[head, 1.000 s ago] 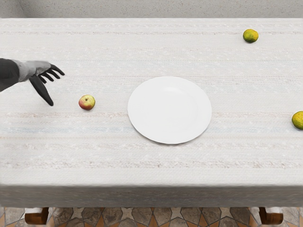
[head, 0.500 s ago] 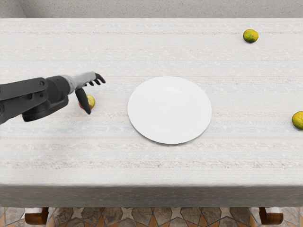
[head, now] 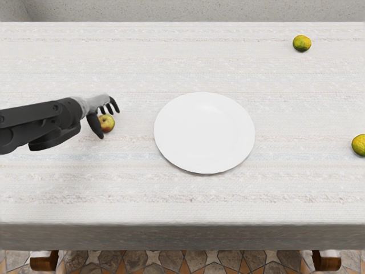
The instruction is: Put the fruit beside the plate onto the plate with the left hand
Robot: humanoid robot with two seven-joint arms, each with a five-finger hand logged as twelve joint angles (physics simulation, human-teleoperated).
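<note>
Pale cloth covers the table (head: 182, 205), and brown floor tiles show under its near edge. At the middle lies the white plate (head: 204, 132), with nothing on it. At 9 o'clock of the plate, near but not touching, sits the small red-yellow apple (head: 107, 122). The left hand (head: 99, 112) brackets it: the thumb (head: 95, 126) at 8 o'clock of the apple, the fingers (head: 112, 105) spread at 12 o'clock, not closed on it. For a good grasp the hand should probably sink lower and close evenly, because a round fruit rolls away from an uneven push. 2 green citrus fruits lie well apart, 1 (head: 359, 145) at 3 o'clock, 1 (head: 301, 43) at 1 o'clock.
</note>
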